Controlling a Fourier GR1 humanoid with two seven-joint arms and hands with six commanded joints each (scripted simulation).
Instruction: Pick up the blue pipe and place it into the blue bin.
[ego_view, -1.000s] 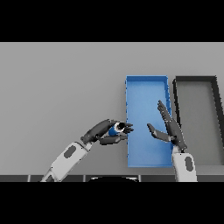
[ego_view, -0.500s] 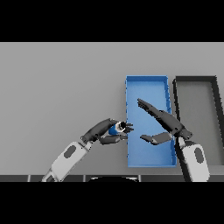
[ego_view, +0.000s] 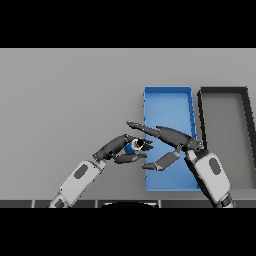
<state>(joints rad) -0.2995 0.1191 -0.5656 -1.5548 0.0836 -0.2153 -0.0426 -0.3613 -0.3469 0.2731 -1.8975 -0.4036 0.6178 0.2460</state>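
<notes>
Blue pipe (ego_view: 132, 146) sits pinched in my left hand (ego_view: 120, 147), just left of the blue bin (ego_view: 167, 102), lower centre. My right hand (ego_view: 167, 142) spreads open beside it; I'd take it squarely before the left lets go.

Lighting flat, even, moderately bright; no clear source. No glare on table (ego_view: 65, 100). Soft, faint shadow just under left hand (ego_view: 120, 147) and right hand (ego_view: 167, 137). Bin (ego_view: 167, 100) walls are evenly lit. Edges undistorted; focus uniform.

Head view, down onto table (ego_view: 60, 100)
</notes>
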